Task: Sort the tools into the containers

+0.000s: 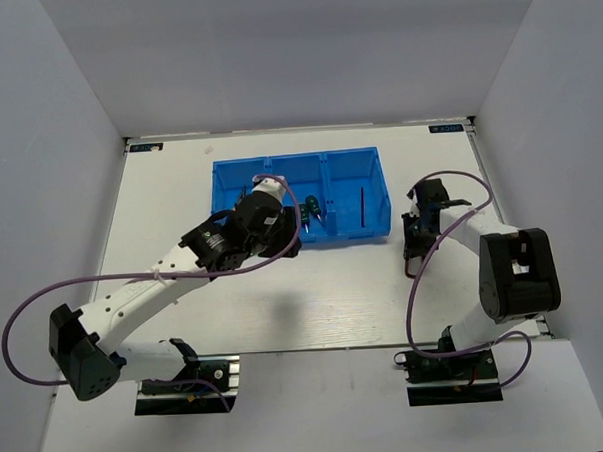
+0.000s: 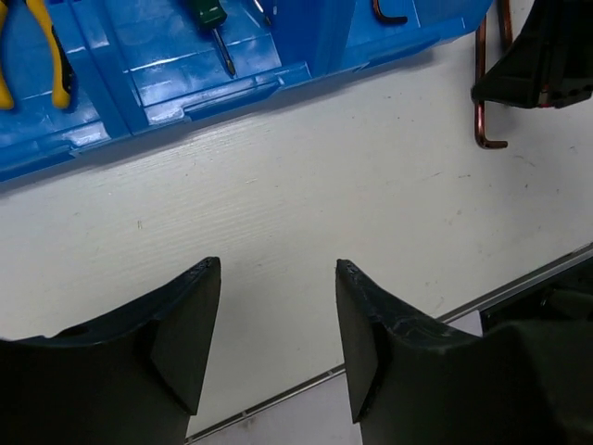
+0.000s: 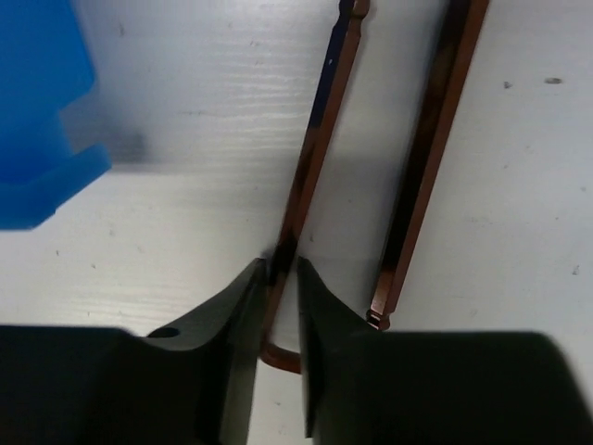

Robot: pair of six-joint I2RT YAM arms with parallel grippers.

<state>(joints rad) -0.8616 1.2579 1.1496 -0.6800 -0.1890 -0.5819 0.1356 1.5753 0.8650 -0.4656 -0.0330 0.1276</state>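
The blue tray (image 1: 350, 179) lies at the table's back middle and also shows in the left wrist view (image 2: 232, 83). Its left compartment holds yellow-handled pliers (image 2: 56, 67), its middle one green screwdrivers (image 1: 309, 208), its right one a dark hex key (image 1: 361, 205). My left gripper (image 2: 278, 264) is open and empty, over the table just in front of the tray. My right gripper (image 3: 282, 264) is low on the table right of the tray, closing on a thin copper-brown hex key (image 3: 320, 130) just above its bend. A second thin bar (image 3: 426, 158) lies beside it.
The tray's right corner (image 3: 37, 139) is close to the left of my right gripper. Purple cables (image 1: 424, 281) loop around both arms. The table's near edge (image 2: 519, 278) runs well behind my left gripper.
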